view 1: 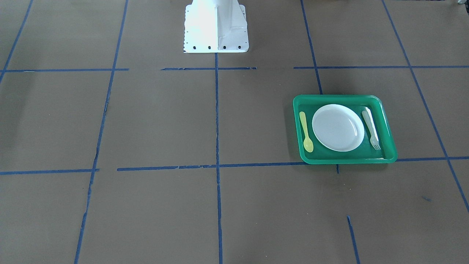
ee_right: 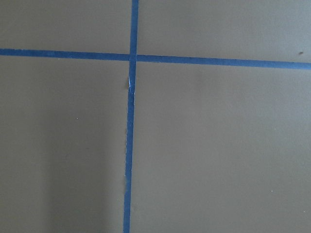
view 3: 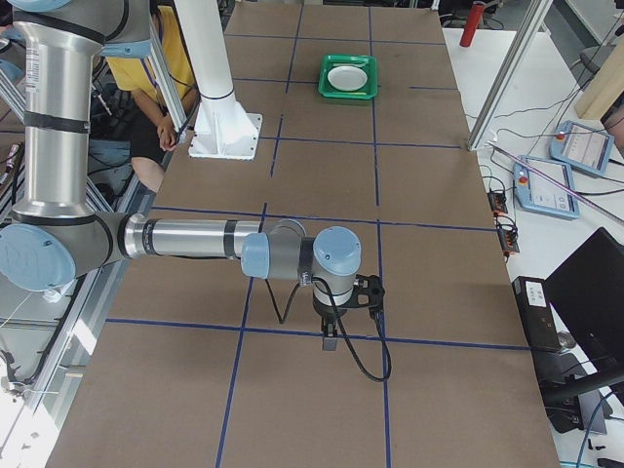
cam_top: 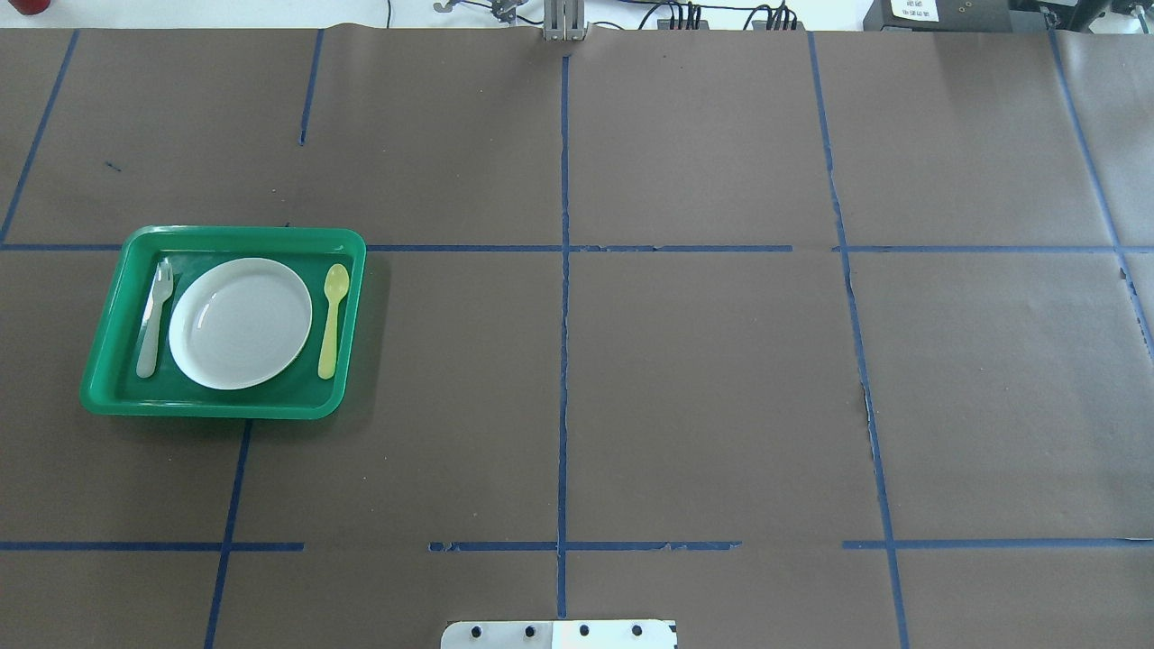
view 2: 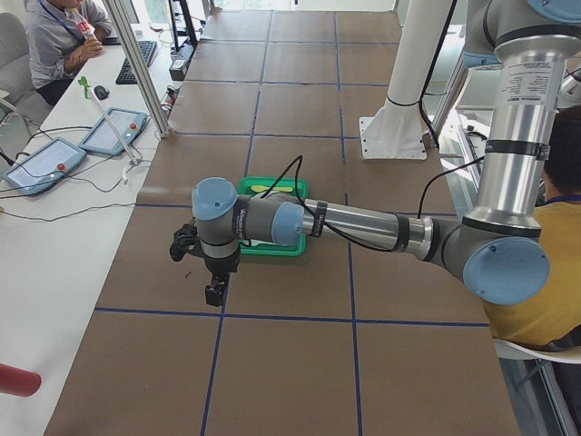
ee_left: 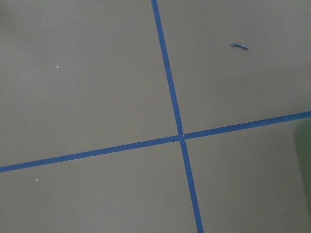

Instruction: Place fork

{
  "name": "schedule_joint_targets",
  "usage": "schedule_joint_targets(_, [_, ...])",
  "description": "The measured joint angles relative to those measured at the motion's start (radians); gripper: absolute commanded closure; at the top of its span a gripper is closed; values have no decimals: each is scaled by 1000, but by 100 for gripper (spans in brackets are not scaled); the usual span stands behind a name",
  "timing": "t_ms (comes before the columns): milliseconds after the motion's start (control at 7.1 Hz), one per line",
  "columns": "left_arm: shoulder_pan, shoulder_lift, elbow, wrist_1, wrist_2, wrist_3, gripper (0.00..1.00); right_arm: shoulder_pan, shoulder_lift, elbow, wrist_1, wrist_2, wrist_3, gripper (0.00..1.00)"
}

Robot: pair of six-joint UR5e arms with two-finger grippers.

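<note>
The pale whitish-grey fork (view 1: 370, 128) lies flat in the green tray (view 1: 344, 98), beside the white plate (view 1: 338, 127). In the overhead view the fork (cam_top: 153, 320) lies along the tray's (cam_top: 243, 233) left inner side, left of the plate (cam_top: 240, 323). My left gripper (view 2: 215, 289) shows only in the exterior left view, hanging over bare table on the near side of the tray (view 2: 272, 185). I cannot tell if it is open or shut. My right gripper (view 3: 329, 341) shows only in the exterior right view, far from the tray (view 3: 348, 76). Its state cannot be told either.
A yellow spoon (cam_top: 332, 320) lies in the tray on the plate's other side. The white robot base (view 1: 216, 25) stands at the table's edge. Blue tape lines cross the brown table cover (cam_top: 703, 379). Both wrist views show only table cover and tape. Operators sit beside the table.
</note>
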Motion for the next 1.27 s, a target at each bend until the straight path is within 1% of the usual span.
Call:
schedule_joint_targets(423, [-24,76,6,-12,-21,24,0,0,0,0,0,0,-1,0])
schedule_joint_targets(986, [-47,90,2,4,-74,22,0,0,0,0,0,0,0,0])
schedule_joint_targets(1127, [-52,91,-13,50,-76,23,0,0,0,0,0,0,0,0])
schedule_joint_targets(1268, [-56,89,-47,136,-74,23,0,0,0,0,0,0,0,0])
